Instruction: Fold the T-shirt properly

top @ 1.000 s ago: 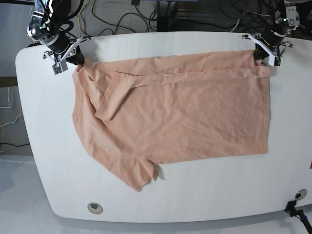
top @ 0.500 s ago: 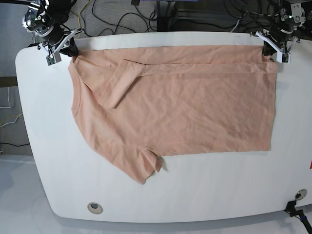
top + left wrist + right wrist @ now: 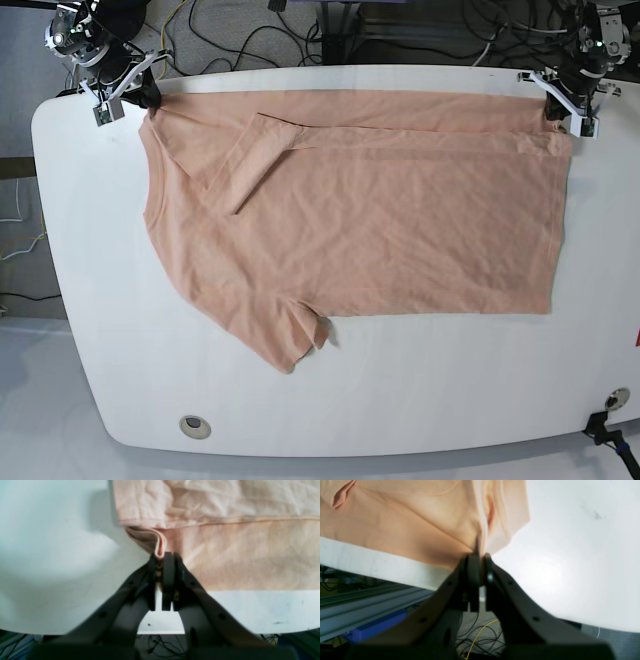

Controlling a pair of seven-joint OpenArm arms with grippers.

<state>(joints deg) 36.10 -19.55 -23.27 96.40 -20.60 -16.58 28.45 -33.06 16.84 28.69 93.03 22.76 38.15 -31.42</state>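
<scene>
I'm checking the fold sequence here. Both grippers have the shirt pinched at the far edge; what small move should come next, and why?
Probably open both jaws and let go. The left gripper and right gripper pinch the T-shirt at its far corners, and it already lies flat, one sleeve folded in, along the table edge.

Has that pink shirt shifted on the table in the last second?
Yes. The T-shirt, pinched by both the left gripper and the right gripper, has slid toward the far edge of the table, its top edge now closer to that rim.
</scene>
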